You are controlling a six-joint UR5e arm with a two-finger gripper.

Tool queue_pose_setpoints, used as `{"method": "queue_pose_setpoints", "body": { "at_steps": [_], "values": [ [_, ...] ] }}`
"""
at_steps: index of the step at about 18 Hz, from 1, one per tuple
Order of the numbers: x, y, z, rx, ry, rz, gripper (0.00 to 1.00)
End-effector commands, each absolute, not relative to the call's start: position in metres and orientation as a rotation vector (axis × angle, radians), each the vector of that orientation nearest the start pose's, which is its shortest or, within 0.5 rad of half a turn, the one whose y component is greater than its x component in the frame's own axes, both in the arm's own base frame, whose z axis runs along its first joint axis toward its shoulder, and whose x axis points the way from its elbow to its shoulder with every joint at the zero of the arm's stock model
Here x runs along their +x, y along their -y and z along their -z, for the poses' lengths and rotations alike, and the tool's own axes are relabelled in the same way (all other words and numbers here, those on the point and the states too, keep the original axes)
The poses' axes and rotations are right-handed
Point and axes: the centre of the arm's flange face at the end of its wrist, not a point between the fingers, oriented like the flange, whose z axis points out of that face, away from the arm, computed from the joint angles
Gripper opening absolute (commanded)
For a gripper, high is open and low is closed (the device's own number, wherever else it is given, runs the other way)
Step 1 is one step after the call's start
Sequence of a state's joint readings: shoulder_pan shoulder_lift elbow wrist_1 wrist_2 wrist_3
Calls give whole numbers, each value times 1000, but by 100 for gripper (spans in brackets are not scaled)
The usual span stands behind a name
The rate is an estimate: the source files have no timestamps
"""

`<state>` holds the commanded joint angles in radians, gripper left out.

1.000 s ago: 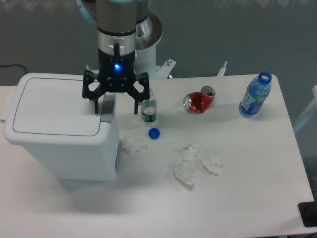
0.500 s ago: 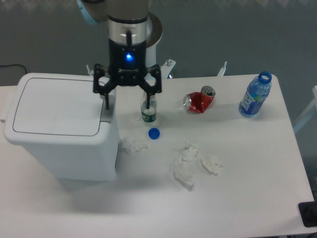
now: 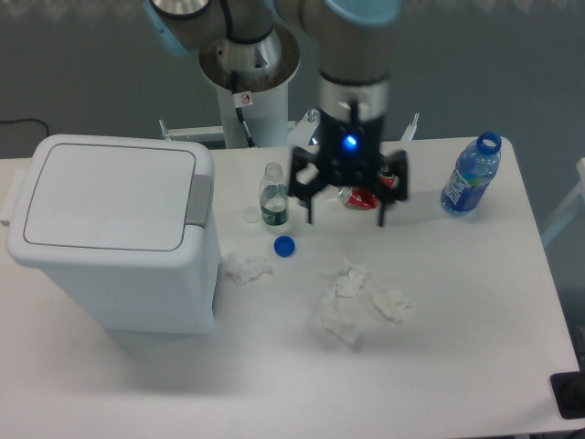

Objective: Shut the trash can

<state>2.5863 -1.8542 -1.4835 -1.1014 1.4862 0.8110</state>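
The trash can (image 3: 110, 229) is a large white bin at the left of the table. Its flat lid lies down flush on the body, and the grey latch tab (image 3: 199, 198) sits at its right edge. My gripper (image 3: 345, 218) hangs well to the right of it, above the middle of the table, in front of a crushed red can (image 3: 366, 197). Its two black fingers are spread wide apart with nothing between them.
A small clear bottle (image 3: 273, 196) stands right of the bin, with a blue cap (image 3: 284, 245) in front of it. Crumpled tissues (image 3: 352, 297) and one more (image 3: 244, 268) lie on the table. A blue water bottle (image 3: 472, 175) stands at the far right.
My gripper has moved right, from above the bin's latch edge to the table's middle over the red can. The lid stays down.
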Motion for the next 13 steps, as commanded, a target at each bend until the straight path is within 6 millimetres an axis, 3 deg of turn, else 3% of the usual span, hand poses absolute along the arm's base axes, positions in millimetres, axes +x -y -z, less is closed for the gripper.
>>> {"method": "queue_pose_setpoints", "body": {
  "at_steps": [3,9,13],
  "values": [
    [-491,-443,-386,-2967,112,-222,100],
    [-554,-377,-345,-3064,-202,-175,100],
    [-558,-378,-329,-3092,-283,-169,100]
  ]
}}
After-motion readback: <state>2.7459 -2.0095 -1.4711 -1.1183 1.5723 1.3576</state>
